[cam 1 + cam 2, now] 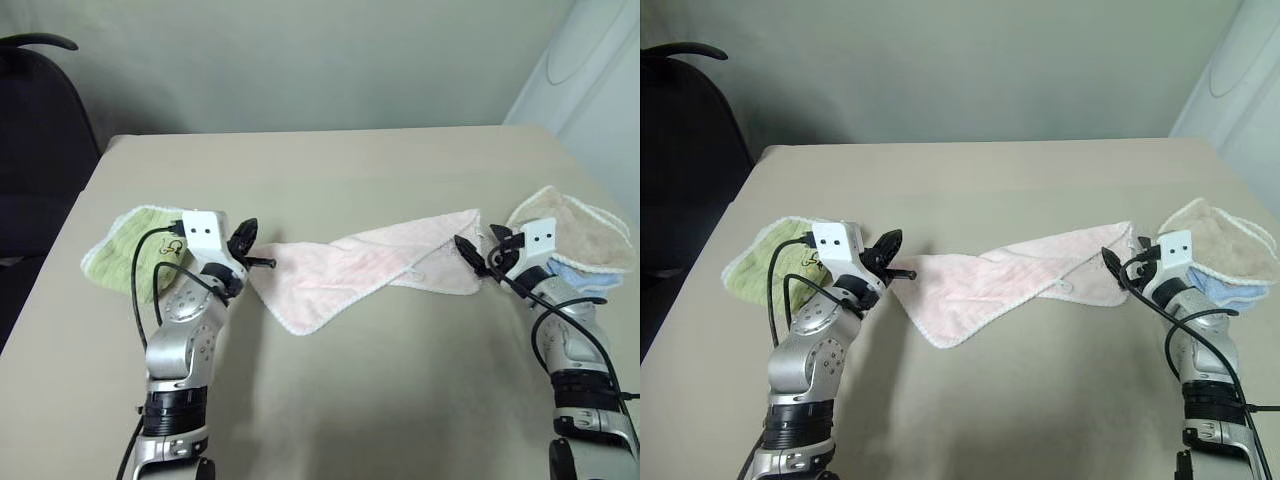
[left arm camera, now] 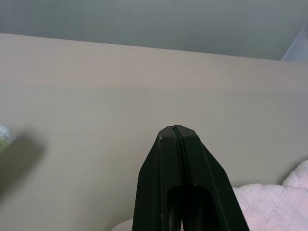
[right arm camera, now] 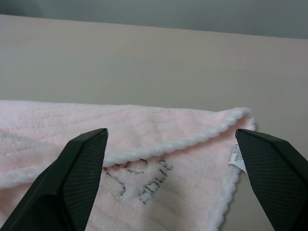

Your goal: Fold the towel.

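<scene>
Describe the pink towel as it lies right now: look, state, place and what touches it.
The towel is pale pink terry with a whitish stitched edge, dark embroidered writing and a small white tag at one corner. It lies stretched, twisted and partly folded across the table between the arms. The shut left gripper hovers above its left end; the open right gripper straddles its right corner.

Soft, even light, faint shadows on the table [image 1: 330,400], sharp focus.
</scene>
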{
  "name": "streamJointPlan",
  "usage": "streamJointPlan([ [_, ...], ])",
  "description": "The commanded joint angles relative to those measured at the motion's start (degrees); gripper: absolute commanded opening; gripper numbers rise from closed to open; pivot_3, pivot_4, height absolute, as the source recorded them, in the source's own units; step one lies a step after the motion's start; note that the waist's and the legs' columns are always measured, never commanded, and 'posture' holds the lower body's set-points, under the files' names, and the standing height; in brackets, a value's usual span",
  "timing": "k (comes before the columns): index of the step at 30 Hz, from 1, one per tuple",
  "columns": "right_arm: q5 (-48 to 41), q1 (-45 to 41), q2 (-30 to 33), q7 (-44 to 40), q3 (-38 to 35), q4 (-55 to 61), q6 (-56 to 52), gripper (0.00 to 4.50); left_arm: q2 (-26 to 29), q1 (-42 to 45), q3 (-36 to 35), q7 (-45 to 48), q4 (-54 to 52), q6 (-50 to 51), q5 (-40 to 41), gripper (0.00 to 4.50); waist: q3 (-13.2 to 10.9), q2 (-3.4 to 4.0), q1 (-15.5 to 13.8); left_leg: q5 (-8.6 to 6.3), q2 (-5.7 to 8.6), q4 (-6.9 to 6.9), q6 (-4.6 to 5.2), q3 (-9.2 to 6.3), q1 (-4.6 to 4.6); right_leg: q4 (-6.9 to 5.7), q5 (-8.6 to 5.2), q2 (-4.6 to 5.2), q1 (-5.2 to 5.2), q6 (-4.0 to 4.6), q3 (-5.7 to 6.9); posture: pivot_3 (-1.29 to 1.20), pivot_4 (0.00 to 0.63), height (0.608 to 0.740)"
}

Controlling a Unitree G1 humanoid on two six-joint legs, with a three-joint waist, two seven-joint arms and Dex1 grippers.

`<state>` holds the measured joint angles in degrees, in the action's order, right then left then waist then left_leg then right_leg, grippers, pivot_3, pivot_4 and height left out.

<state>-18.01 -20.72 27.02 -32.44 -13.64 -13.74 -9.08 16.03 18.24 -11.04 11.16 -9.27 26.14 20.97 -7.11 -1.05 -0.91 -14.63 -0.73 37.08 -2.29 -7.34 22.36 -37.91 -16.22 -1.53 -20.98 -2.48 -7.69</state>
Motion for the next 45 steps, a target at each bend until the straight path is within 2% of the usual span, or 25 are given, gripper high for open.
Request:
streamJointPlan([
  [1,-0.63,-1.28,-0.43,0.92,-1.74,-0.42,2.58,4.48,0.30,2.40,0.05,0.49,-0.98,-0.76,-0.27,0.00,0.00,0.00,-0.02,0.00,0.00,0.00,0.00,0.00,0.00,0.00,0.00,0.00,0.00,0.00,0.00,0.00,0.150,0.740],
  [6,-0.72,-1.38,-1.37,1.10,-1.27,0.42,3.17,4.48,0.16,2.98,0.71,0.83,-0.51,-1.44,-0.70,0.00,0.00,0.00,0.03,0.01,0.00,0.00,-0.01,-0.01,0.00,0.00,0.00,0.00,-0.02,0.00,0.00,0.00,0.150,0.740],
  [17,0.57,-0.73,3.08,-0.60,-2.21,-2.22,5.40,4.48,-2.03,2.71,1.73,0.81,0.23,-3.36,-1.91,0.00,0.00,0.00,-0.02,0.00,0.00,0.00,0.00,0.00,0.00,0.00,0.00,0.00,0.01,0.00,0.00,0.00,0.150,0.740],
  [30,7.57,-5.27,7.68,-3.78,2.66,-7.96,12.06,4.48,-2.96,1.24,1.88,1.02,-0.74,-3.39,-1.53,0.00,0.00,0.00,-0.01,-0.02,0.00,0.00,0.04,0.00,0.00,0.00,0.00,0.00,0.01,-0.01,-0.01,0.00,0.150,0.740],
  [33,14.80,-8.65,10.46,-2.65,6.67,-13.39,17.75,4.48,-3.23,0.25,1.82,0.87,-1.90,-3.24,-1.40,0.00,0.00,0.00,0.11,-0.02,0.00,-0.01,0.04,0.00,0.00,0.00,0.01,0.01,0.00,-0.01,-0.01,0.00,0.150,0.740],
  [37,28.72,-18.00,15.85,0.97,15.99,-28.59,30.24,4.48,-3.28,-0.51,1.68,0.53,-2.63,-3.07,-1.60,0.00,-0.01,0.02,0.15,-0.11,-0.01,-0.02,0.19,0.01,0.00,-0.03,0.02,0.06,-0.02,-0.02,-0.01,0.00,0.150,0.740],
  [45,46.39,-35.11,18.93,9.93,29.94,-51.59,41.98,4.48,-3.77,-2.50,0.93,-1.57,-5.61,-3.12,-1.68,0.00,-0.02,0.04,-0.01,-0.14,-0.04,-0.09,0.24,0.00,0.02,-0.05,0.06,0.15,-0.09,0.04,0.04,0.00,0.150,0.740],
])
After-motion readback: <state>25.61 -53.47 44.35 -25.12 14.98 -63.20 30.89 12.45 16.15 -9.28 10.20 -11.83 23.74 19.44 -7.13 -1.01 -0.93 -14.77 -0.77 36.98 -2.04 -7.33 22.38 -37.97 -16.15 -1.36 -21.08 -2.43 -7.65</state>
